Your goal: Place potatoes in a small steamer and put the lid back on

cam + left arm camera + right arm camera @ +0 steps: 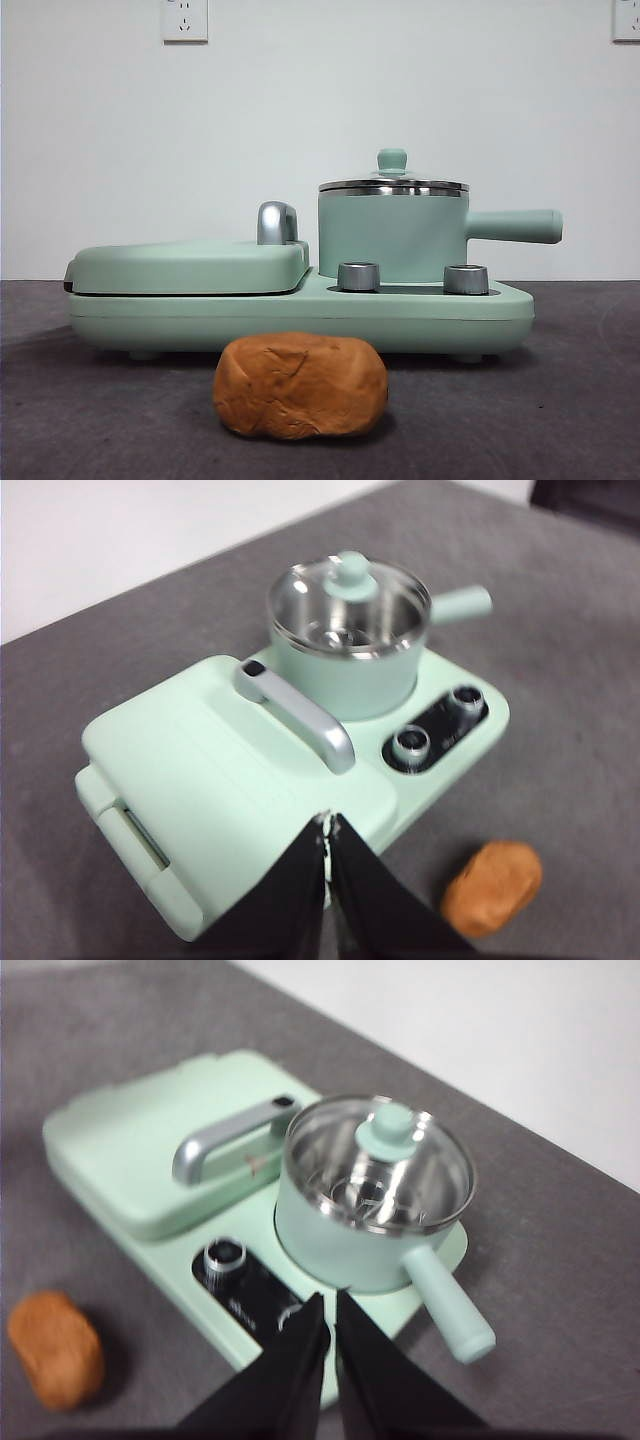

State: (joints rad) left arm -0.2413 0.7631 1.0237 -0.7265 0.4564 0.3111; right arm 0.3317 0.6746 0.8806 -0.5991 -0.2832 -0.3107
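Note:
The potato [300, 386] is an orange-brown creased lump lying on the grey table in front of the appliance; it also shows as the potato [492, 888] and the potato [55, 1348] in the wrist views. The small steamer [392, 238], a mint-green pot with a side handle, stands on the appliance's right half, with the glass lid [392, 180] seated on its steel rim. From above, the steamer [348, 665] and lid [385, 1160] look closed. My left gripper [328, 825] hovers shut above the griddle side. High over the knobs near the steamer [350, 1245], my right gripper [331, 1305] is shut.
A flat green griddle cover [190, 266] with a chrome handle [277, 222] fills the appliance's left half. Two steel knobs [358, 276] sit in front of the pot. The pot's handle [515, 226] juts out to the right. A white wall stands behind.

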